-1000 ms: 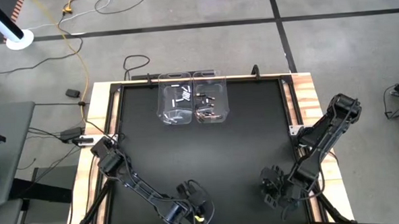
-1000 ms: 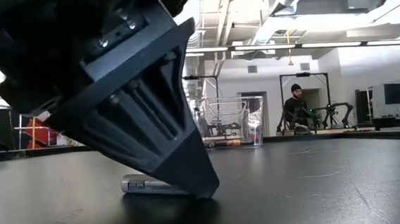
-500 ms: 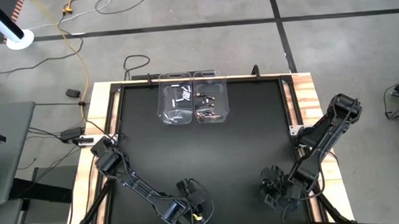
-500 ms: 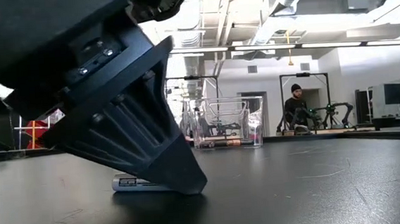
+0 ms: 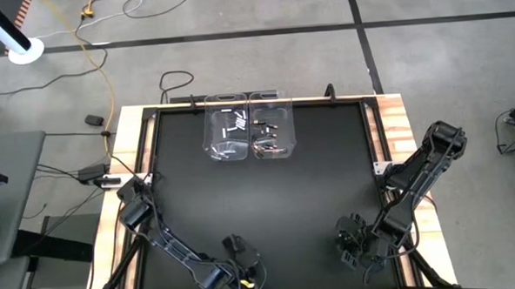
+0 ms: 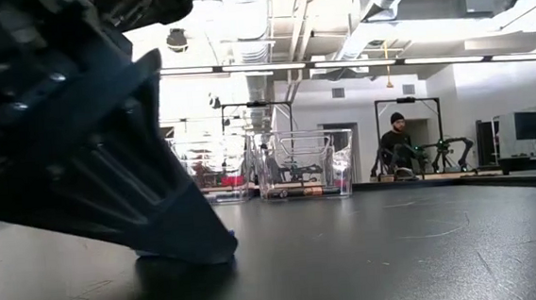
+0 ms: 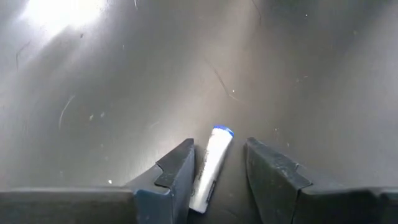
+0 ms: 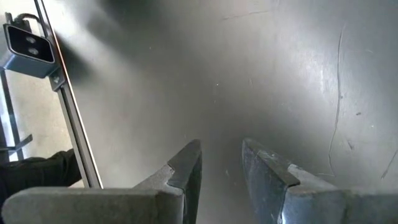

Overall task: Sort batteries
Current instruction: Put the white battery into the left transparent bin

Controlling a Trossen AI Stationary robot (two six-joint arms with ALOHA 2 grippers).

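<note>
- White battery (image 7: 210,165) lay on the black table (image 5: 328,167) between the left gripper's (image 7: 217,163) parted fingers, not yet clamped.
- Right gripper (image 8: 219,163) waited at the near edge, fingers apart and empty.

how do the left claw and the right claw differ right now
The left claw has a white battery with a blue end lying between its fingers; the right claw has only bare table between its own. In the high view the left claw sits at the near edge left of middle, the right claw near the right corner. Both are low over the black table with a gap between their fingers.
</note>
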